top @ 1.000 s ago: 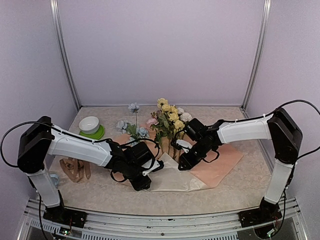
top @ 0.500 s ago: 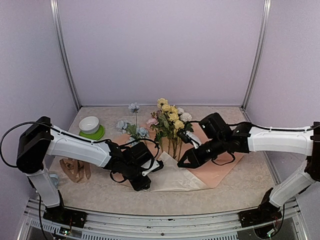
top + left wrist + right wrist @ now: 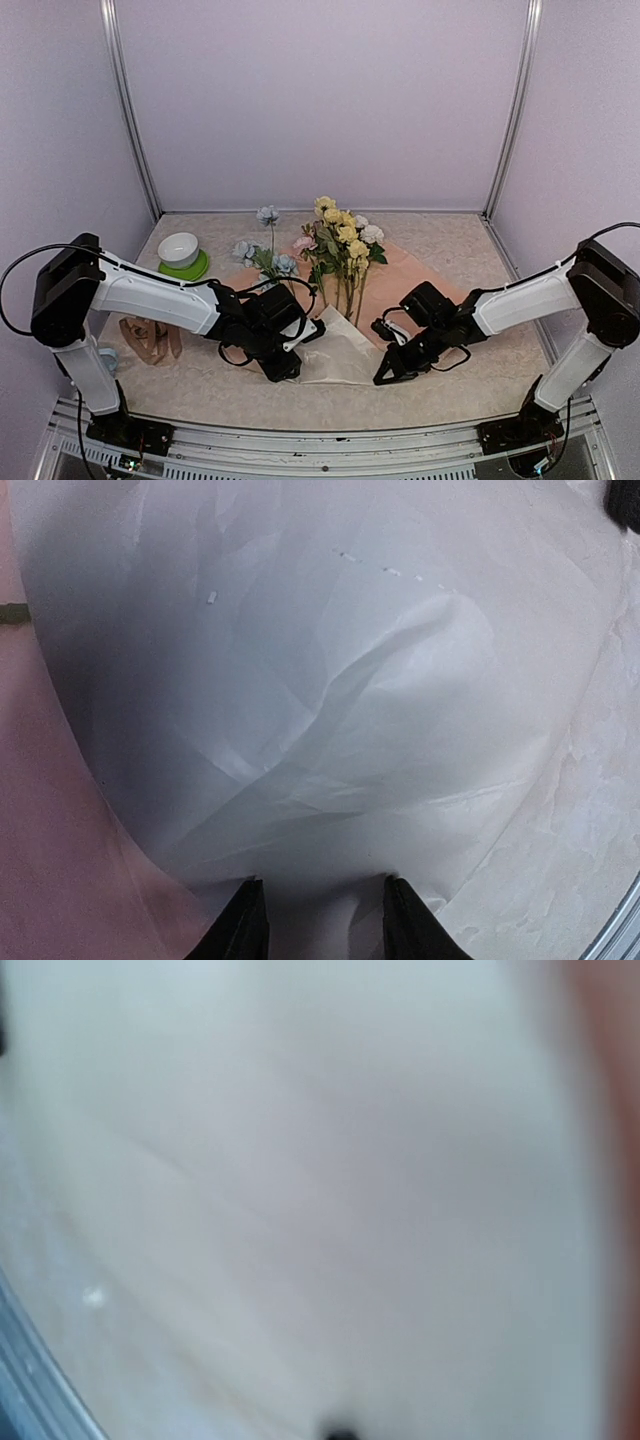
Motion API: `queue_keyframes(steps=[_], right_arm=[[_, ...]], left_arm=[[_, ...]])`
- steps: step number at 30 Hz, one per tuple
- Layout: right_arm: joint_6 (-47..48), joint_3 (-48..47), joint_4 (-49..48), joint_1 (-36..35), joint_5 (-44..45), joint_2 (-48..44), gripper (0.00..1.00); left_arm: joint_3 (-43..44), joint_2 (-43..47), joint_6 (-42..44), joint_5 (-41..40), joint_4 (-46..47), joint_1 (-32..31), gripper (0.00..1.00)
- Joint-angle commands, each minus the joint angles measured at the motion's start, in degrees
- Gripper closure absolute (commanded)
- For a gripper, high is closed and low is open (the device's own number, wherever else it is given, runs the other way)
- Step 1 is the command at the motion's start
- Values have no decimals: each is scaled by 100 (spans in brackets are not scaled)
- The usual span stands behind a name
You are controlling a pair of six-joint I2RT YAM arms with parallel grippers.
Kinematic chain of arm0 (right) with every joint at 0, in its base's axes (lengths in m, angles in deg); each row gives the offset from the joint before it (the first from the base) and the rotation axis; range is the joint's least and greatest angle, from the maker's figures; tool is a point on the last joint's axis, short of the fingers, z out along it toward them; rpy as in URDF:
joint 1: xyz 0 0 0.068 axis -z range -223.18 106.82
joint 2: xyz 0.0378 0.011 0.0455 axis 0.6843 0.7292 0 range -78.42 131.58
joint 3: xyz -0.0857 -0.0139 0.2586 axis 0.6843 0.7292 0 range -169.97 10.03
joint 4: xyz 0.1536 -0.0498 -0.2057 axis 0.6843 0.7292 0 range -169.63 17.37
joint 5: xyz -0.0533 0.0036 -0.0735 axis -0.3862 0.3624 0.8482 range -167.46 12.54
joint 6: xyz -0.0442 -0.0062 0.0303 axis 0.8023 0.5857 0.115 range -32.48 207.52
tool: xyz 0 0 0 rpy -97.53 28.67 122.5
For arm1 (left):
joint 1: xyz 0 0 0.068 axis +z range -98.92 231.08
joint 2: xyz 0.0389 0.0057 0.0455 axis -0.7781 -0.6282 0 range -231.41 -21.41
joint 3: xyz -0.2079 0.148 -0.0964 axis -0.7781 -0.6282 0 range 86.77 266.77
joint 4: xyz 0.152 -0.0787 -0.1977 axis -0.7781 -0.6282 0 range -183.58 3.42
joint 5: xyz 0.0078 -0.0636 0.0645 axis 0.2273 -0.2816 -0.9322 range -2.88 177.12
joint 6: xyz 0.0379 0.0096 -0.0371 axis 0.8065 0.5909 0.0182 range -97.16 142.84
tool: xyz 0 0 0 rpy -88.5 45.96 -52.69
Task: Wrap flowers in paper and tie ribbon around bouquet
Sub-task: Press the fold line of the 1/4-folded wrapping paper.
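The flowers [image 3: 336,243] lie with blue, pink, white and yellow blooms at the far end of the paper [image 3: 425,277] and their stems pointing toward me. A pale flap of the paper [image 3: 345,352] is folded over near the front. My left gripper [image 3: 283,368] stands on the flap's left end. In the left wrist view it [image 3: 325,925] is open, its fingertips [image 3: 245,925] apart with crinkled paper [image 3: 330,700] under and between them. My right gripper [image 3: 383,378] is shut, low at the flap's near right corner. The right wrist view is blurred pale paper [image 3: 320,1160], so any pinch is hidden. The ribbon [image 3: 150,338] lies bunched at the left.
A white bowl [image 3: 179,247] sits on a green plate [image 3: 190,268] at the back left. Loose blue flowers [image 3: 262,252] lie left of the bunch. Metal frame posts [image 3: 130,110] and lilac walls close the space, and a rail [image 3: 300,440] runs along the front.
My right arm swung away from the flower stems toward the front, came down at the flap's near right corner, and its jaws closed. The left arm stayed where it was.
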Motion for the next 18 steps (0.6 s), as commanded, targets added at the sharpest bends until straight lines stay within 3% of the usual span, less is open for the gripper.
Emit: queue_keyframes(steps=[1, 9, 14, 18], right_arm=[[-485, 607, 491, 413, 687, -679, 100], [-477, 750, 1667, 915, 1427, -1437, 100], [-186, -135, 2902, 904, 1952, -1619, 100], [-215, -1337, 3194, 492, 2276, -1594, 100]], left_arm=[[-223, -132, -316, 414, -496, -12, 61], [-506, 159, -1175, 535, -712, -44, 65], [-543, 284, -1617, 505, -856, -9, 66], [-709, 379, -1721, 533, -713, -14, 66]])
